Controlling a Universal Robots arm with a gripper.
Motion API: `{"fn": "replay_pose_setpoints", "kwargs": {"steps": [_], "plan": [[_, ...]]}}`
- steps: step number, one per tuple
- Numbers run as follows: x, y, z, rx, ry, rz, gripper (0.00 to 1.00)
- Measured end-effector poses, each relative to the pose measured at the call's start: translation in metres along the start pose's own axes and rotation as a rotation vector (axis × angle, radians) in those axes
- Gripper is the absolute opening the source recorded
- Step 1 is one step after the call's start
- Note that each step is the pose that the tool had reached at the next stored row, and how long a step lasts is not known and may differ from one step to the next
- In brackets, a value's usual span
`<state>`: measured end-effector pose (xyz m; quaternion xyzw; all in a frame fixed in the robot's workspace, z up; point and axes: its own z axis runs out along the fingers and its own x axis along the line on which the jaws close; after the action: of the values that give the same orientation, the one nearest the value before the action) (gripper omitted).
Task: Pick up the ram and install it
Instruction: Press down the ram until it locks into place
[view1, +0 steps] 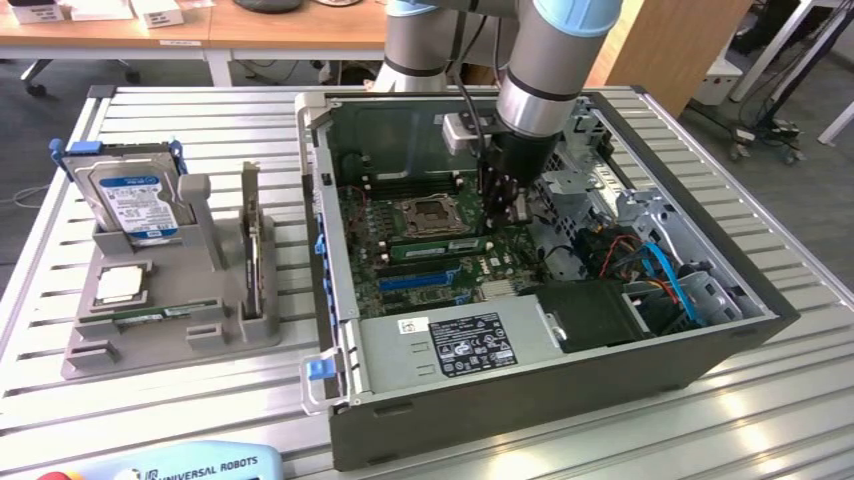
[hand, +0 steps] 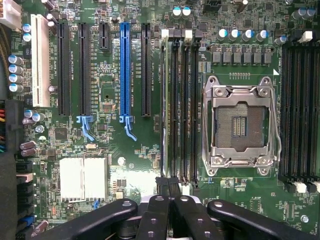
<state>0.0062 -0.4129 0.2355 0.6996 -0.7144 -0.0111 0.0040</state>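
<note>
Gripping state: the gripper (hand: 168, 186) has its fingers pressed together. No stick is seen lifted clear between them.
Tool position: the gripper (view1: 505, 222) hangs from the arm, lowered inside the open computer case (view1: 534, 400), just above the motherboard (hand: 105, 145).
Task's thing: the ram (view1: 434, 243) stands on edge in a memory slot directly ahead of the fingertips. In the wrist view it shows as a thin pale edge (hand: 164, 110).
Key relation: the ram's near end lies at or under the closed tips. Contact cannot be told from these views.
Long axis: the stick runs straight away from the fingers, in line with the bank of dark memory slots (hand: 185, 110) beside it.
Seating: judged to be in the slot. Whether its latches are fully home cannot be told.
Beside the tool: the empty CPU socket (hand: 239, 125) with its metal frame lies just beyond the slot bank, on the side away from the blue expansion slot (hand: 124, 65).
Surface: a crowded board, with a finned heatsink (hand: 83, 179) near the fingers and capacitors around the slots.
Room: tight, judged from the case walls and the drive cage with blue cables (view1: 667, 280) close to the arm.
Outside the case: a grey parts holder (view1: 200, 330) stands well apart from the tool on the slatted table (view1: 174, 120). It carries a blue-labelled hard drive (view1: 134, 195) and a square processor chip (view1: 120, 285).
</note>
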Motion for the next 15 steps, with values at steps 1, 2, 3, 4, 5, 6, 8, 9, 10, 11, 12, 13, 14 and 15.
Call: {"fn": "replay_pose_setpoints", "kwargs": {"steps": [1, 2, 3, 4, 5, 6, 8, 9, 10, 11, 12, 13, 14, 15], "plan": [[0.0001, 0.0000, 0.0008, 0.0000, -0.0001, 0.000, 0.10], [0.0001, 0.0000, 0.0022, 0.0001, -0.0002, 0.000, 0.10], [0.0001, -0.0001, 0.0030, 0.0002, -0.0001, 0.000, 0.10], [0.0001, -0.0001, 0.0030, 0.0002, 0.0000, 0.000, 0.10], [0.0001, -0.0001, 0.0030, 0.0002, 0.0000, 0.000, 0.10], [0.0001, -0.0001, 0.0030, 0.0002, 0.0000, 0.000, 0.10], [0.0001, -0.0001, 0.0032, 0.0002, -0.0001, 0.000, 0.10], [0.0000, -0.0001, 0.0039, 0.0003, -0.0005, 0.000, 0.10], [0.0000, -0.0001, 0.0039, 0.0002, -0.0003, 0.000, 0.10], [0.0001, -0.0001, 0.0038, 0.0002, -0.0002, 0.000, 0.10], [0.0001, -0.0001, 0.0038, 0.0002, -0.0002, 0.000, 0.10], [-0.0001, -0.0001, 0.0038, 0.0002, -0.0001, 0.000, 0.10], [-0.0007, 0.0000, 0.0039, 0.0002, -0.0001, 0.000, 0.10], [-0.0014, 0.0000, 0.0039, 0.0002, -0.0001, 0.000, 0.10]]}}
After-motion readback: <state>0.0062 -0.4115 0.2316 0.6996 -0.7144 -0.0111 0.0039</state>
